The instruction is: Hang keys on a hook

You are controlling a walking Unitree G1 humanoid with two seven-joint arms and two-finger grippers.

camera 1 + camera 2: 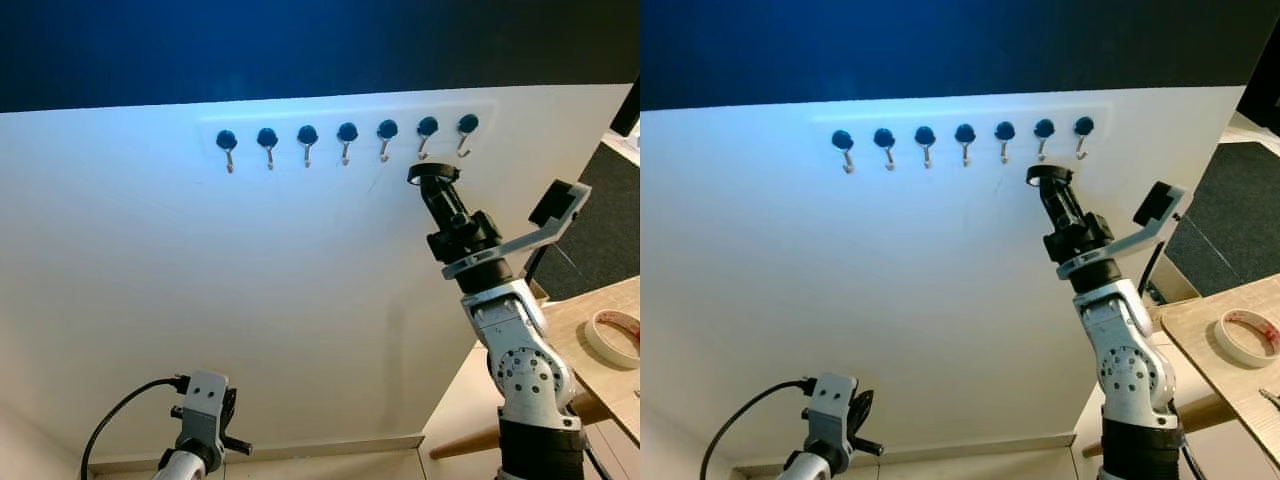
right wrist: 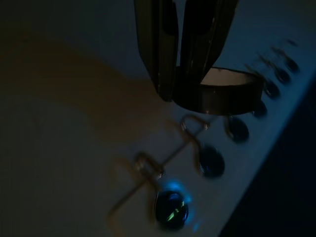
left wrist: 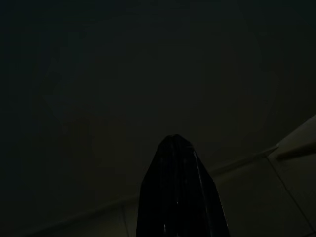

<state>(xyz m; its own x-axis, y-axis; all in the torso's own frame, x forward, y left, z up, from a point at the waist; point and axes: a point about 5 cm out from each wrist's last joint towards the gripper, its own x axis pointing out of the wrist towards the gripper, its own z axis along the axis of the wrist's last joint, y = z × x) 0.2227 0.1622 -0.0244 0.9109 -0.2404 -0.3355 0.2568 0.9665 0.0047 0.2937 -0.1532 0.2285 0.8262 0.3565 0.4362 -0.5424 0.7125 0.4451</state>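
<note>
No readable writing or branding anywhere; the roll of tape [image 1: 612, 337] on the wooden table [image 1: 570, 330] at far right is showing reddish marks, too small to read, and it's cut by the frame edge.

Right gripper [image 1: 433, 174] is reaching up to the white wall [image 1: 250, 300], just below the rail of hooks [image 1: 347, 135], between the two rightmost-but-one hooks; fingers are pinching together on a dark ring [image 2: 224, 90], thin band, pale inside, edge-on in the right wrist view; no actual keys are making themselves out on it; too dim to tell.

Seven hooks with dark round knobs are sitting in a row; nothing is hanging on any of them; in the right wrist view they're showing bluish and blurred, the far ones fading out.

Left gripper [image 3: 180, 192] is hanging low near the skirting, cable trailing; its wrist view is nearly black; fingers are looking pressed together.
</note>
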